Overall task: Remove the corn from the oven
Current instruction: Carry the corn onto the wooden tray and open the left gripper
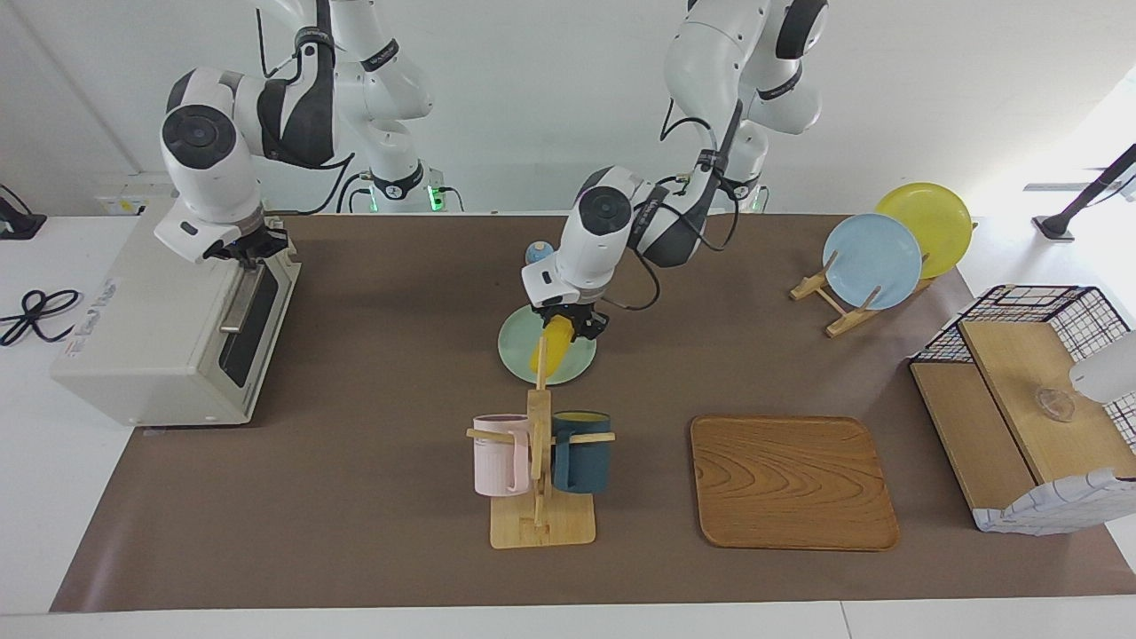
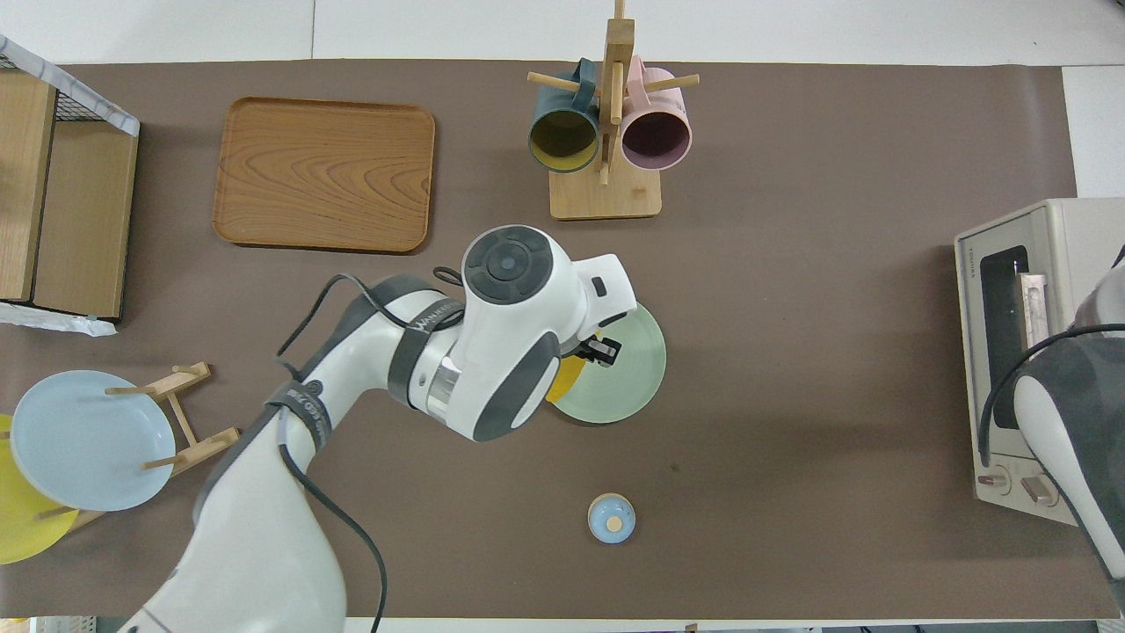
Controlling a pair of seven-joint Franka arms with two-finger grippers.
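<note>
- Mid-bench, over the round mint-green plate (image 1: 524,355), my left gripper (image 1: 568,330) had its fingers clamped on the smooth bright-yellow corn cob (image 1: 552,348).
- At the right arm's end, the boxy off-white toaster oven (image 1: 142,337) stood door-closed; my right gripper (image 1: 251,253) sat at its silver bar handle (image 1: 240,302), finger state I couldn't tell.

Robot lab: 2 table-mounted arms (image 1: 266,98)

White wall (image 1: 550,106) (plain), brown table mat (image 1: 373,497)
</note>
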